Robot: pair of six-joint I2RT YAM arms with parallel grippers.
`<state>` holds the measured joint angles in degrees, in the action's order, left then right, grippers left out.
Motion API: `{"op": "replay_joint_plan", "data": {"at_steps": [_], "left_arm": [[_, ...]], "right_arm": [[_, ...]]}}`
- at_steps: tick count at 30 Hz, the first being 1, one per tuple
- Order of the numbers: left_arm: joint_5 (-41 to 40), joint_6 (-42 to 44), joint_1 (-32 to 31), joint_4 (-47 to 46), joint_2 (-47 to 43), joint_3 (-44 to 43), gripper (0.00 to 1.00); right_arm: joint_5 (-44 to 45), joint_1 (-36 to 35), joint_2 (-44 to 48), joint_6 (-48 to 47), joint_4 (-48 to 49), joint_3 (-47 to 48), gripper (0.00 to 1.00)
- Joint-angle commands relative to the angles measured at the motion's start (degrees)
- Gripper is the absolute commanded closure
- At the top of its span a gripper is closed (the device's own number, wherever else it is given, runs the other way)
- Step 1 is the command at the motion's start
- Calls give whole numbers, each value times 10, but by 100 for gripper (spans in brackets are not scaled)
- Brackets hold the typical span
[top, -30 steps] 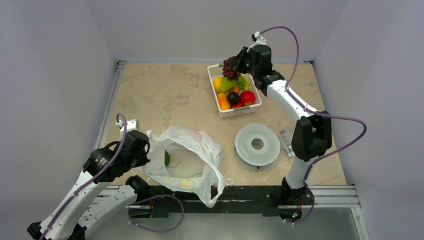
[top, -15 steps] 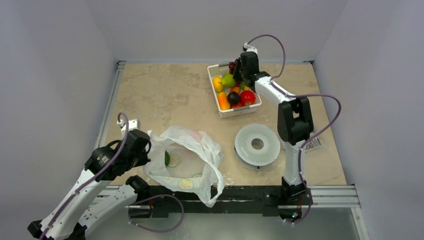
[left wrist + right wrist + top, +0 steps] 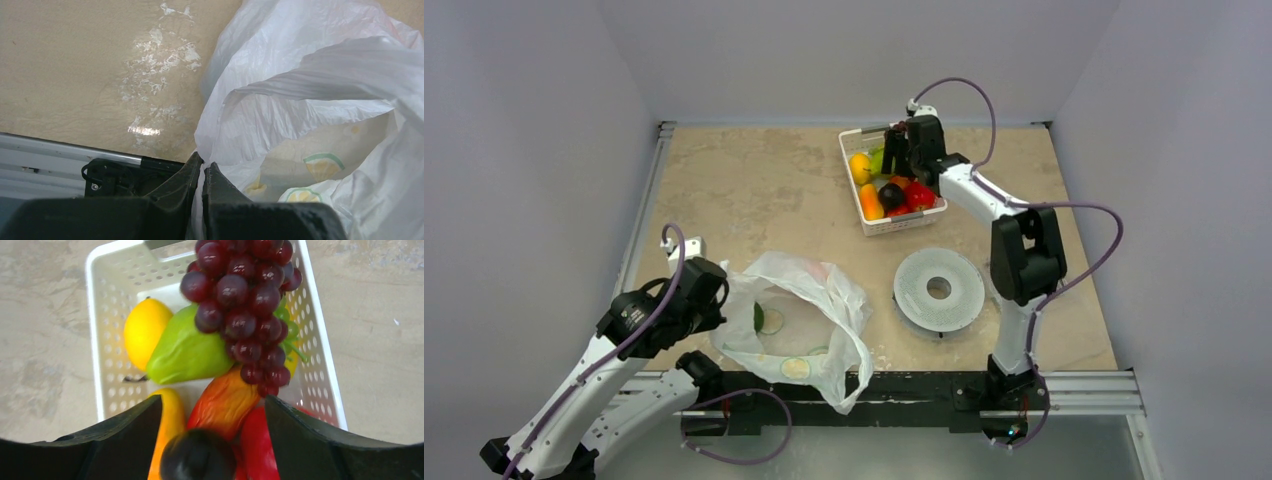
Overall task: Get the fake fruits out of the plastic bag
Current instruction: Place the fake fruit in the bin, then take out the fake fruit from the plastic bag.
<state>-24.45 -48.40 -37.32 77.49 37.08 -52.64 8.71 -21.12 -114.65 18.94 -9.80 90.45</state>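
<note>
The plastic bag (image 3: 799, 320) lies crumpled at the table's near left, its mouth open upward. My left gripper (image 3: 714, 312) is shut on the plastic bag's (image 3: 300, 100) left rim, the film pinched between the fingertips (image 3: 196, 165). A small dark green thing (image 3: 757, 317) shows inside it. My right gripper (image 3: 894, 160) hangs open over the white basket (image 3: 874, 225) at the back. The dark red grape bunch (image 3: 245, 310) rests free on a green fruit (image 3: 185, 352), beside a yellow fruit (image 3: 142, 330), an orange-red fruit (image 3: 222, 402), a red fruit (image 3: 257, 445) and a dark plum (image 3: 197, 457).
A white round disc with a centre hole (image 3: 939, 290) lies between the bag and the right arm's base. Metal rails run along the table's near edge (image 3: 1084, 385) and left edge (image 3: 639, 230). Grey walls close in the back and sides.
My right gripper moved down over the basket and opened, letting go of the dark red grape bunch, which now lies on the fruits there. The left gripper and bag have not moved.
</note>
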Motion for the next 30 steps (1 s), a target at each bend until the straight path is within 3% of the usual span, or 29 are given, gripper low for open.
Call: {"op": "replay_joint_plan", "data": {"at_steps": [1,7,16,20,22,27,30], "left_arm": [[-7,5,-3,-5,-1,-15,100],[-5,6,-4,-5,2,-15,100],[-7,4,-5,-5,-2,-15,100],[-9,3,-5,-3,0,-16,100],[-9,3,-6,-3,0,-16,100],[-8,3,-6,-4,-4,-16,100],[-7,4,-6,-5,-5,-16,100]], "right_arm": [[23,-33,110,-30,5,-37,23],[70,-110,211,-54,-2,-111,8],[-62,-218,343,-74,21,-203,3],[-164,-302,378,-77,84,-264,3],[-168,-355,391,-86,107,-287,3],[-155,-468,395,-89,165,-320,19],[-128,-505,391,-91,187,-335,39]]}}
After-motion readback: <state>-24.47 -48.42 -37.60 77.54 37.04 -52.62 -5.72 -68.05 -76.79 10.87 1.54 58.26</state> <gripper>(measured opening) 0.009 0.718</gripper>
